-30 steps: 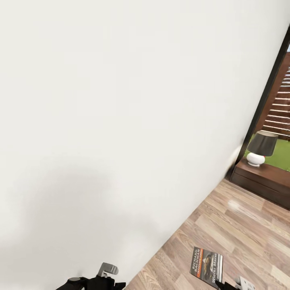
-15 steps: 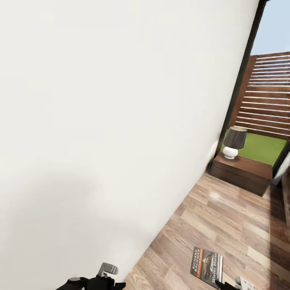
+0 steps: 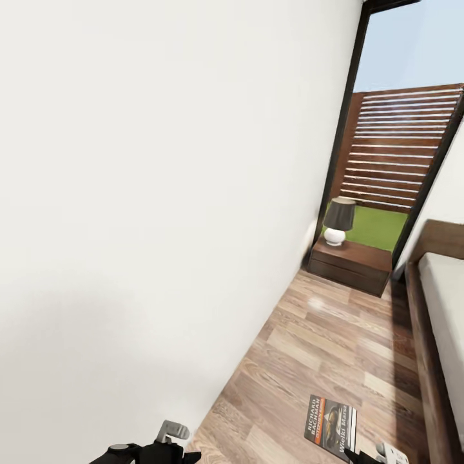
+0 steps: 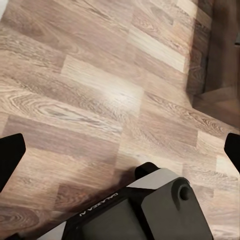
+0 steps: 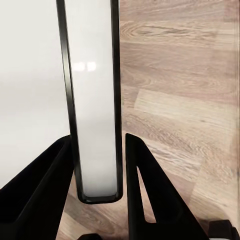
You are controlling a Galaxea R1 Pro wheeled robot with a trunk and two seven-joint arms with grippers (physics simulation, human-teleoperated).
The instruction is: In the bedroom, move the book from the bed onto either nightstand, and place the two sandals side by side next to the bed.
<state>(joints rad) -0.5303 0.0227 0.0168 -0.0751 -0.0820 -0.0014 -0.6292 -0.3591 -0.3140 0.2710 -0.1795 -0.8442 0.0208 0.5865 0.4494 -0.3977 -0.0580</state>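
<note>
Right gripper point(image 5: 97, 165) clamped on the book point(image 3: 332, 426) — held edge-on between its fingers, cover up, long axis pointing ahead. The nightstand point(image 3: 351, 264) lies well ahead and slightly right, beside the bed point(image 3: 444, 309). Left gripper point(image 4: 120, 150) spread wide, empty. Lamp point(image 3: 338, 221) occupies the nightstand's wall-side end; its far corner is in view.

View swung right, nightstand point(image 3: 351, 264) now fuller, bed point(image 3: 444, 309) edge apparently newly visible.
</note>
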